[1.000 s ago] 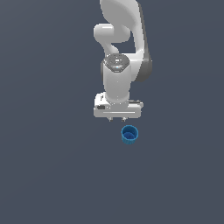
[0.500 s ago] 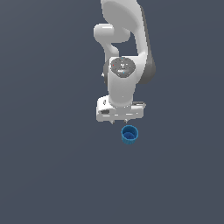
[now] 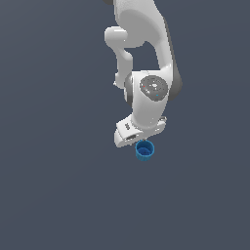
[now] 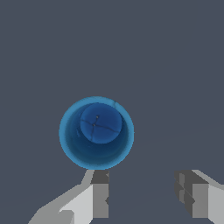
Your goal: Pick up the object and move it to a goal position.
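The arm [image 3: 146, 49] leans over a bare grey floor [image 3: 49, 195]. Its gripper [image 4: 142, 199] hangs spread wide, holding nothing. The blue cup [image 4: 96, 132] stands upright, mouth up, beside the fingertips rather than between them; centring appears needed.

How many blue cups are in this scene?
1. The blue cup stands upright on the grey floor, just below the tool in the exterior view; the wrist view looks down into its opening. The arm could hide something behind it.
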You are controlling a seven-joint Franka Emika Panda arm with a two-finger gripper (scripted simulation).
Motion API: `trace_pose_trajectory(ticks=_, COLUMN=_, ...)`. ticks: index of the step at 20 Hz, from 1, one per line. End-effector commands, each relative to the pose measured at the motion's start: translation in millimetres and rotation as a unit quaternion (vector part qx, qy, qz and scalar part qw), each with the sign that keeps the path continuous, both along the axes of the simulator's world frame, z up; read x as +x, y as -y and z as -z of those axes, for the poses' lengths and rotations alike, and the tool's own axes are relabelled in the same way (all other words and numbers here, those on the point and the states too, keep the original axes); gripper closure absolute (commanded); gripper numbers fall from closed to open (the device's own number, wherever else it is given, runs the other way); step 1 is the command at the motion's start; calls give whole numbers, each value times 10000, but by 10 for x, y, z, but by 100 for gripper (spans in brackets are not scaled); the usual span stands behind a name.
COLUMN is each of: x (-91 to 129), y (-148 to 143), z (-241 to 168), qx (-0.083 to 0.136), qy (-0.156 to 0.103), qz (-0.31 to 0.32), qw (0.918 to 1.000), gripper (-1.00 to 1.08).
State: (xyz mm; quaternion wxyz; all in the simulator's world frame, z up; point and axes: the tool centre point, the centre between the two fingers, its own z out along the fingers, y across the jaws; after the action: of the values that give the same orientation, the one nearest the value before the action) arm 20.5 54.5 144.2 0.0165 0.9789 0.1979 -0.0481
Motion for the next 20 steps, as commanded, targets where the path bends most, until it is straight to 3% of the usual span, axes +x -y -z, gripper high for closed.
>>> trace_pose_trajectory(ticks=1, x=50, y=-59, z=44, qx=-73, qy=-95, qz=-481, qw=9988, gripper=-20)
trace_pose_trajectory(ticks=5, x=126, y=-146, z=113, qx=-186, qy=-255, qz=-1227, qw=9919, gripper=-20)
trace_pose_trajectory(ticks=9, x=197, y=-227, z=183, qx=-295, qy=-426, qz=-1947, qw=9795, gripper=-20)
trace_pose_trajectory(ticks=20, x=362, y=-402, z=360, qx=-547, qy=-916, qz=-3645, qw=9251, gripper=-20)
